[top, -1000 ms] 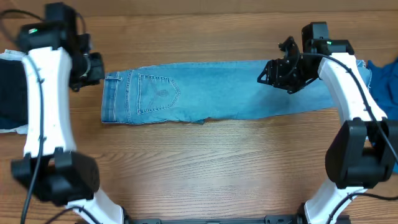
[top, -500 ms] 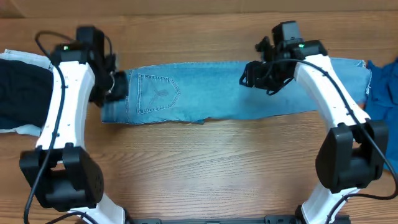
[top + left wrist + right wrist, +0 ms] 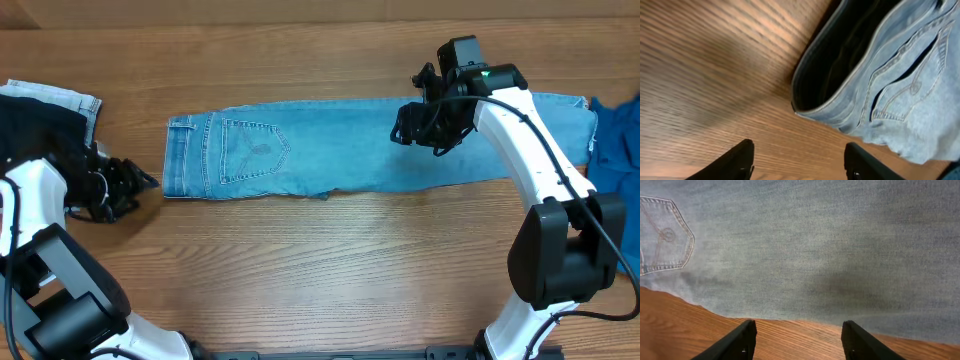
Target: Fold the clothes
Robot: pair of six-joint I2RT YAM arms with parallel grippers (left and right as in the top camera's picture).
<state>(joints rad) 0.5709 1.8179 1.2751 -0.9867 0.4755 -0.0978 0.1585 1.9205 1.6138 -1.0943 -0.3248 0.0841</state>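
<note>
Light-blue jeans (image 3: 370,145) lie flat and folded lengthwise across the table, waistband to the left and hems to the right. My left gripper (image 3: 140,183) hovers over bare wood just left of the waistband, open and empty. In the left wrist view, the open waistband (image 3: 840,75) lies ahead of the left gripper (image 3: 800,165). My right gripper (image 3: 410,128) hangs over the middle of the legs, open with nothing in it. The right wrist view shows flat denim, a back pocket (image 3: 665,235) and the lower fabric edge just ahead of the right gripper (image 3: 800,342).
A dark navy garment (image 3: 30,140) with a pale denim piece (image 3: 65,100) lies at the far left. Brighter blue denim (image 3: 618,130) sits at the right edge. Bare wooden table (image 3: 330,260) stretches in front of the jeans.
The left gripper has pulled off the waistband, swung left and toward the front, and opened. The right gripper shifted left along the legs earlier and has barely moved since.
</note>
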